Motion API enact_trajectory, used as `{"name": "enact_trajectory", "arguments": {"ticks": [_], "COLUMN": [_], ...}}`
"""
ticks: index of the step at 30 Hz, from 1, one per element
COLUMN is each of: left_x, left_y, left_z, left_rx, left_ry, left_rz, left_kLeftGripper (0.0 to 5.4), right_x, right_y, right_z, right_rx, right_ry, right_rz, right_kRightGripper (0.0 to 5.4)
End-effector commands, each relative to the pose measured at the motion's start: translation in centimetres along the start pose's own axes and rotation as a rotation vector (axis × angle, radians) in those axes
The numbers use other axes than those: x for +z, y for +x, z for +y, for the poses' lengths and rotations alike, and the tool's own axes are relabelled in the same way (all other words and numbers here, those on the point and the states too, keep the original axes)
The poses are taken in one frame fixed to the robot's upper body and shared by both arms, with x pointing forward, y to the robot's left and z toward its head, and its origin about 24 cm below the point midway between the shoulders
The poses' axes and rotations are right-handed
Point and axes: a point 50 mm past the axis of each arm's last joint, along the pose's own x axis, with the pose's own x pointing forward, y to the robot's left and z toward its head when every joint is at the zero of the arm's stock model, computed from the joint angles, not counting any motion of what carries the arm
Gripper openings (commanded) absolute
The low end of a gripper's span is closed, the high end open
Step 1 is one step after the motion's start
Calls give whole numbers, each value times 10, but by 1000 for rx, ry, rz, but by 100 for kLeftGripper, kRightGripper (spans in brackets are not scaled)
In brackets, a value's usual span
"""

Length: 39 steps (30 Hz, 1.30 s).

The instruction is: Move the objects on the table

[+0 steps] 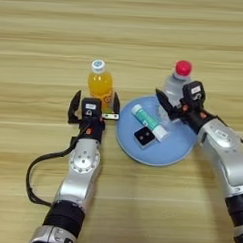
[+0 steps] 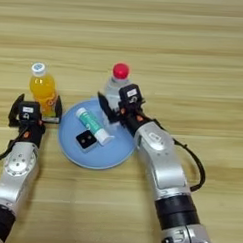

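Observation:
An orange-drink bottle [image 1: 100,83] with a white cap stands on the table [image 1: 125,33]. My left gripper [image 1: 94,104] is open just in front of it, a finger on each side of the bottle's base. A clear bottle [image 1: 174,88] with a red cap is being lifted off the far right rim of a blue plate [image 1: 142,157]. My right gripper [image 1: 173,103] is closed around its lower part; one finger [image 1: 161,101] shows left of the bottle, the other is hidden. On the plate lie a white-and-green tube [image 1: 148,121] and a black square block [image 1: 144,137].
My left arm's black cable [image 1: 33,172] loops over the table at the lower left. My right forearm [image 2: 157,155] slants across the table beside the plate's near right rim.

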Motion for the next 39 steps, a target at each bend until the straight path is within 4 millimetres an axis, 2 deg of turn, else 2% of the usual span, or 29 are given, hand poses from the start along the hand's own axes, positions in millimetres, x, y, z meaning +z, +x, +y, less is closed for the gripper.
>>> {"name": "enact_trajectory", "arguments": {"ticks": [1,4,7,10,14,26,38,39], "left_x": [0,0,0,0,-1,-1,0,0], "left_y": [0,1,1,0,1,1,1,1], "left_z": [-9,-9,-9,-9,-7,-7,-7,-7], "left_rx": [-8,-8,-7,-7,-6,-3,0,0], "left_ry": [-17,-17,-17,-16,-14,-14,-16,-15], "left_rz": [8,9,8,8,8,9,6,7], "left_kLeftGripper": [540,540,540,540,540,540,540,540], "right_x": [32,42,42,35,14,-16,-22,-23], "right_y": [-6,-12,-18,-29,-46,-47,-45,-45], "right_z": [-22,-37,-55,-77,-105,-114,-113,-113], "right_rx": [-90,-156,-225,-321,-462,-509,-487,-487], "right_ry": [-11,-12,-25,-42,-47,-34,-45,-46], "right_rz": [-106,-133,-124,-86,16,108,119,125], "right_kRightGripper": [321,318,318,318,317,317,317,346]}}
